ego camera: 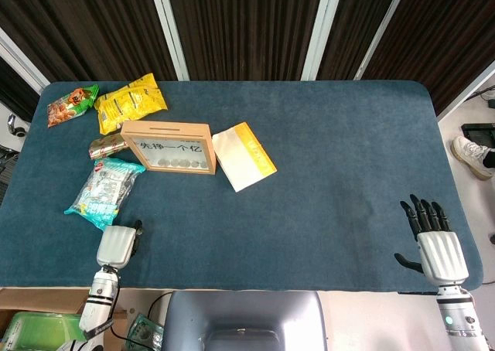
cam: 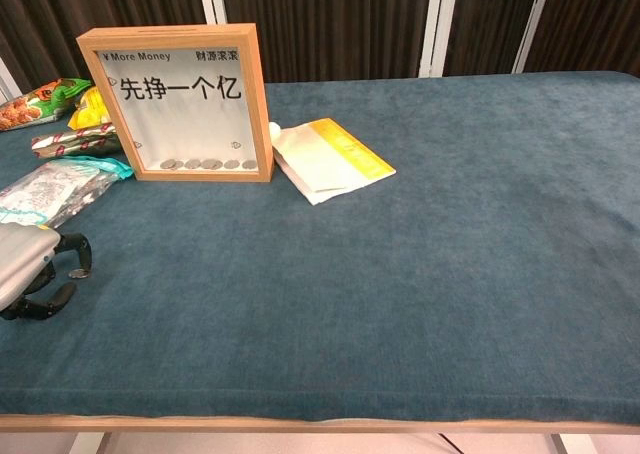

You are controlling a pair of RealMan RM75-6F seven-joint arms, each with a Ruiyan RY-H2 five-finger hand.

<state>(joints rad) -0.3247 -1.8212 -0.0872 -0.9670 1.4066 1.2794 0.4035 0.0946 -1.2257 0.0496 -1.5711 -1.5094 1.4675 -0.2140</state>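
Two hands seen at near table edge. Left hand (cam: 30, 274) curled, fingers drawn together over cloth — small coin (cam: 76, 273) apparently pinched at fingertips, though too small to be sure. Hand placed near of wooden coin frame (ego camera: 169, 147), just near of clear snack bag (ego camera: 104, 190). Right hand (ego camera: 435, 240) raised above table, fingers spread apart, nothing held — well right of frame. White-yellow packet (ego camera: 243, 155) lying just right of frame.
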